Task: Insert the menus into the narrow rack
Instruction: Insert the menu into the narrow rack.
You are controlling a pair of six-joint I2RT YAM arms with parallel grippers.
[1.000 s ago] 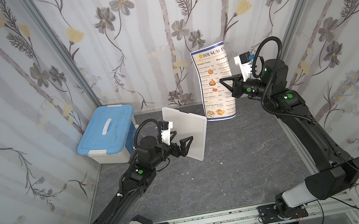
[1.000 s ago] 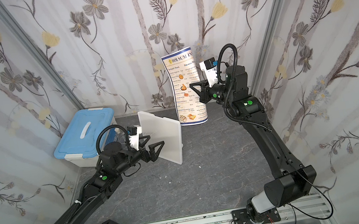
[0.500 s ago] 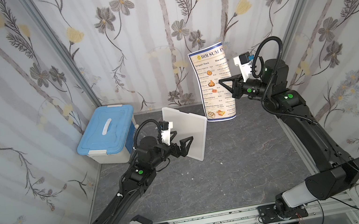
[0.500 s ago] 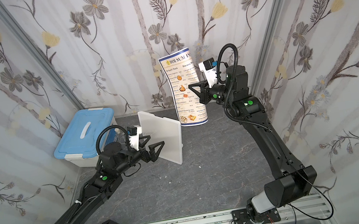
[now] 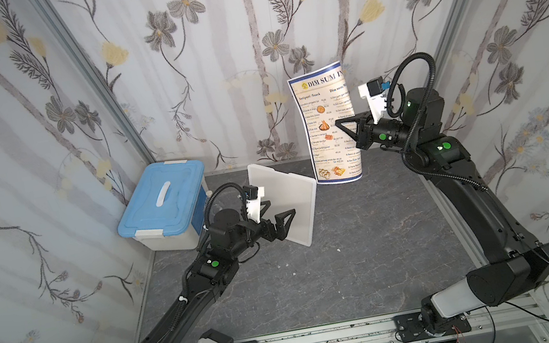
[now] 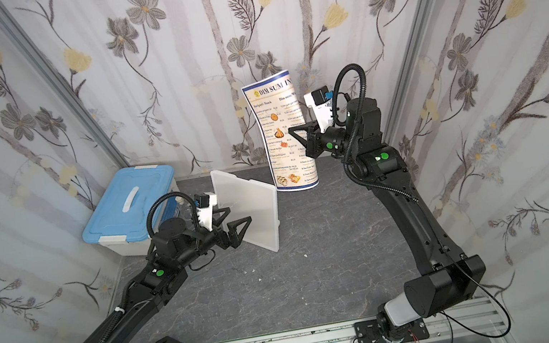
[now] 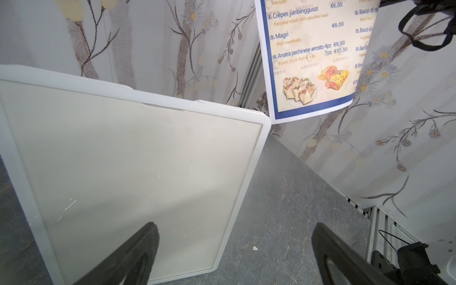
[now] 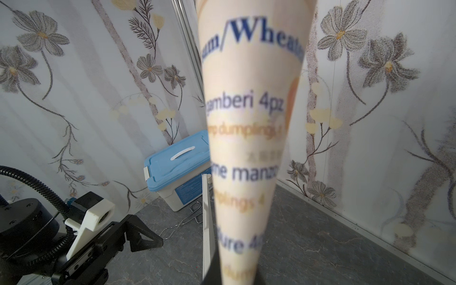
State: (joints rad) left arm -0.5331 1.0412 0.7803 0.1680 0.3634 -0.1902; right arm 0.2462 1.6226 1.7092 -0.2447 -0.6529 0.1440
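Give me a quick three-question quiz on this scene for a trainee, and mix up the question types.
1. True or false: the right end effector is shut on the Dim Sum Inn menu and holds it upright above the table.
2. Multiple choice: the white rack is A) lying flat on the table, B) standing on edge on the table, C) lifted in the air.
3. Fill in: the left end effector, next to the rack, is ____ (open or shut).

Key: 1 true; 2 B; 3 open.
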